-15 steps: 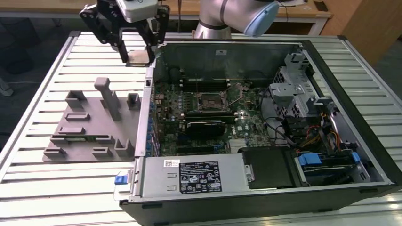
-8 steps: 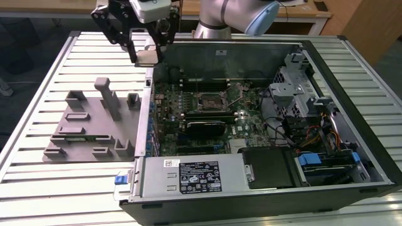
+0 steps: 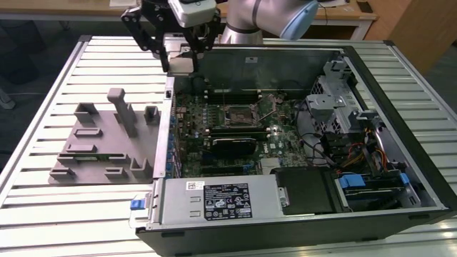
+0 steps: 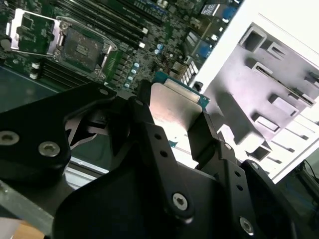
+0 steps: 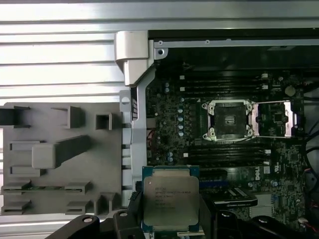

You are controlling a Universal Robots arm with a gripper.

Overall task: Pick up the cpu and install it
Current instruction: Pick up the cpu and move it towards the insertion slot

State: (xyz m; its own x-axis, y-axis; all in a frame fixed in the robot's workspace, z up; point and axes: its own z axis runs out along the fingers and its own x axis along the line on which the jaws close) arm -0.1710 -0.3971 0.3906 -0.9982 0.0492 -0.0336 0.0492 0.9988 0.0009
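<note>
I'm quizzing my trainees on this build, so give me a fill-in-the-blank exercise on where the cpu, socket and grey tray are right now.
1. The gripper is shut on the ____.
2. The socket has its metal frame swung ____, with no chip inside.
3. In the exterior view, the grey holder tray lies at that view's ____, beside the computer case.
Missing words: cpu; open; left.

Smooth silver-grey arm (image 3: 246, 20) with a pale blue joint cap (image 3: 298, 24). The end effector (image 3: 182, 60) is matte black, built of angular linked plates with round silver screws (image 4: 49, 148), under a white camera housing (image 3: 192, 9).
</note>
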